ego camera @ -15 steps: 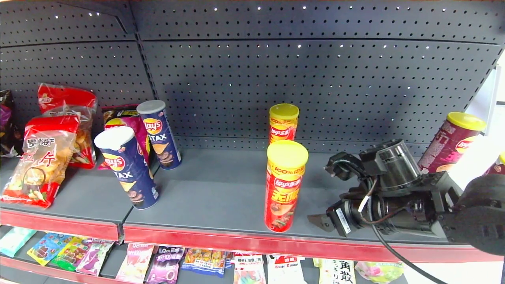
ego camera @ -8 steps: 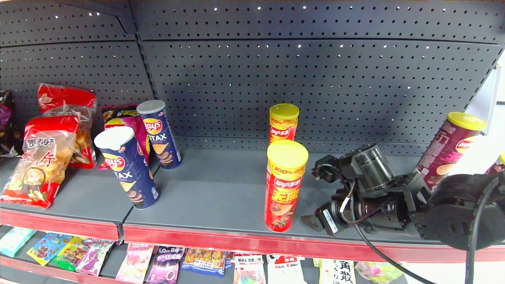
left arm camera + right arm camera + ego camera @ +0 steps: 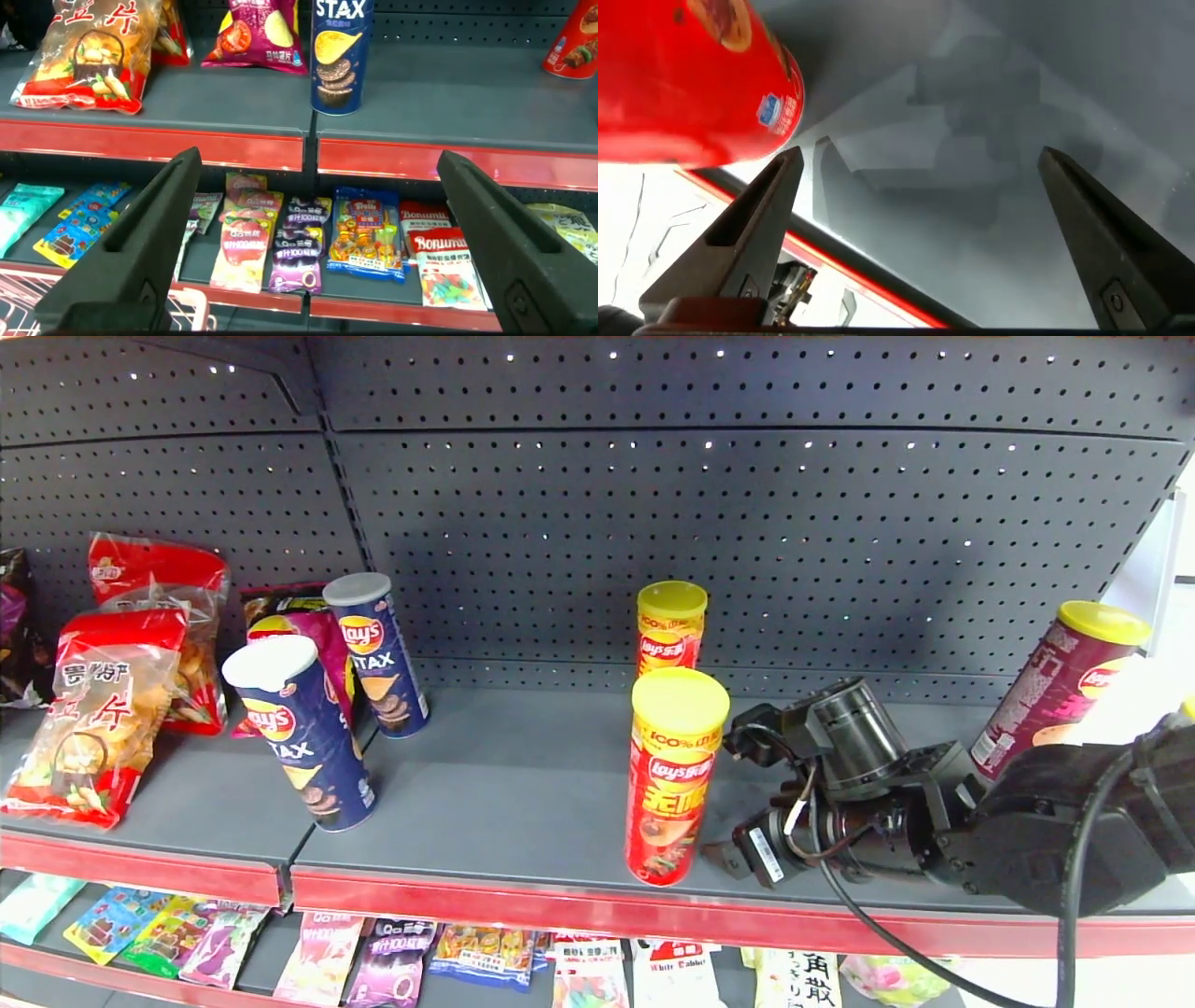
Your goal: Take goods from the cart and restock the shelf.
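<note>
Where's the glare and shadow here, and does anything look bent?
Head view: white glare at the right edge beside the maroon can, a shadow on the pegboard; it and the front blue can lean outward, likely lens distortion. Right wrist view: washed-out white beside the red can, shadows on the shelf floor.

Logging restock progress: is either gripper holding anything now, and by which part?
Nothing is held. The right gripper stands open beside the red can, not around it; the left gripper is open and empty.

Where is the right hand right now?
Head view: on the right of the upper shelf, the right hand sits open just right of the front red chip can with the yellow lid, close above the shelf's red front edge.
</note>
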{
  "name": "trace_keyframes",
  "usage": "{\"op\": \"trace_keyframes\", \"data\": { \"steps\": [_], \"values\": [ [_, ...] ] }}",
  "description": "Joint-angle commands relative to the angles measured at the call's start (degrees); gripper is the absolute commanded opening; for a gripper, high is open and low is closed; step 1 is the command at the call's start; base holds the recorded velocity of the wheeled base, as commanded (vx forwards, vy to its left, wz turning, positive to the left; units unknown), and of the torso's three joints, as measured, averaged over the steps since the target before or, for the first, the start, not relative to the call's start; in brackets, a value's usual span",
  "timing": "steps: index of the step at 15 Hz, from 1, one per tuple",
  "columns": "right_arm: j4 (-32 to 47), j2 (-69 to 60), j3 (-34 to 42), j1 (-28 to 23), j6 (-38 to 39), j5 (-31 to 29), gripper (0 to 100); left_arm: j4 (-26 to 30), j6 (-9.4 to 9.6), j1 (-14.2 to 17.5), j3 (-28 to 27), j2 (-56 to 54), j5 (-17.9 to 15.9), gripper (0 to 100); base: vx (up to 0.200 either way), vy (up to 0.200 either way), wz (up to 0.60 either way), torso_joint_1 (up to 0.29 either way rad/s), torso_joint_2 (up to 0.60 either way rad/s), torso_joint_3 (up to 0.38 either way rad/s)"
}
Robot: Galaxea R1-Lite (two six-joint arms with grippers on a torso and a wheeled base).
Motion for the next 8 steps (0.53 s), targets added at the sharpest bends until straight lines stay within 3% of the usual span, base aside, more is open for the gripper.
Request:
{"op": "trace_keyframes", "data": {
  "steps": [1, 8],
  "values": [
    [0.01, 0.40, -0.24, 0.45, 0.03, 0.01, 100, 0.00, -0.01, 0.00, 0.00, -0.02, 0.04, 100, 0.000, 0.000, 0.00, 0.000, 0.00, 0.000],
    [0.01, 0.49, -0.51, 1.33, 0.12, 0.10, 100, 0.00, -0.01, 0.00, 0.00, -0.02, 0.04, 100, 0.000, 0.000, 0.00, 0.000, 0.00, 0.000]
  ]
}}
